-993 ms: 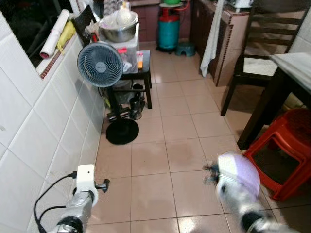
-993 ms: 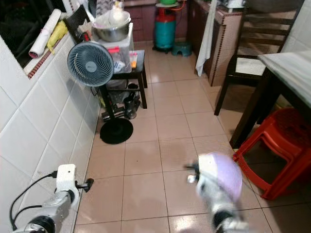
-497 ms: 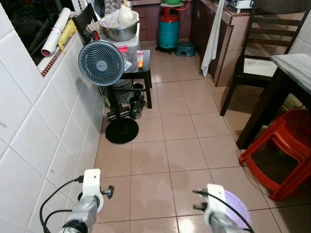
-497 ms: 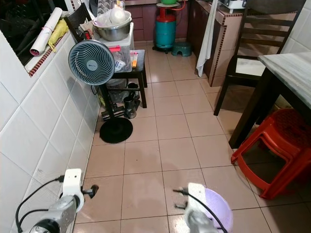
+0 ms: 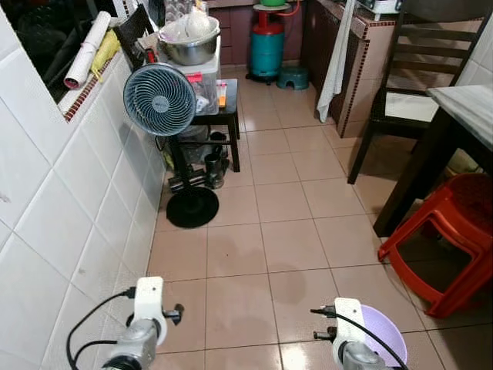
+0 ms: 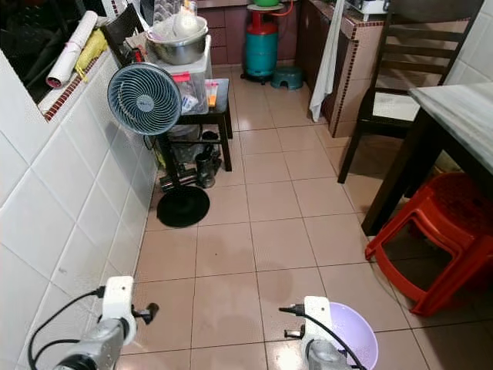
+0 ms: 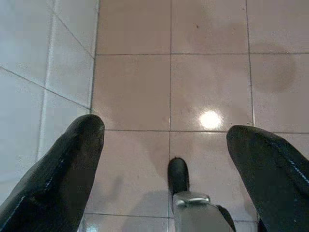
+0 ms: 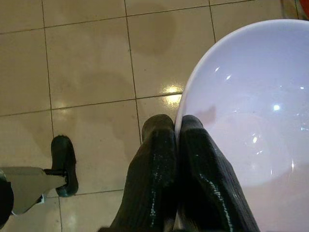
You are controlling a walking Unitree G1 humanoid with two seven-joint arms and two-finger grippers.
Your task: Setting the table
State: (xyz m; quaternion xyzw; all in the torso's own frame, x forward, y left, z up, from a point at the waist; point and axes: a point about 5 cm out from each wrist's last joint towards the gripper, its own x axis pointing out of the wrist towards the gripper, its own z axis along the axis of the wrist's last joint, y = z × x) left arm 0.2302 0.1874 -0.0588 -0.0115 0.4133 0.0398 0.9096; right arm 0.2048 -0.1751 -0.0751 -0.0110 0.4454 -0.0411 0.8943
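Observation:
A pale lilac bowl (image 8: 251, 111) hangs low at my right side, above the tiled floor. My right gripper (image 8: 177, 126) is shut on the bowl's rim, one finger inside and one outside. From the head camera the bowl (image 5: 385, 339) shows at the bottom right, beside my right wrist (image 5: 350, 348). My left gripper (image 7: 166, 137) hangs open over the floor near the white tiled wall, with nothing between its fingers. A marble-topped dining table (image 5: 470, 104) stands at the right edge.
A standing fan (image 5: 159, 100) and a small black table with a steel basin (image 5: 189, 46) are ahead on the left by the tiled wall (image 5: 54, 200). A red plastic stool (image 5: 447, 239) sits under the dining table, a dark wooden chair (image 5: 416, 69) behind. A teal gas cylinder (image 5: 267, 50) stands far back.
My right arm has dropped, carrying the bowl from mid-height down to the bottom of the picture. The left arm has sunk a little. The camera shifted slightly.

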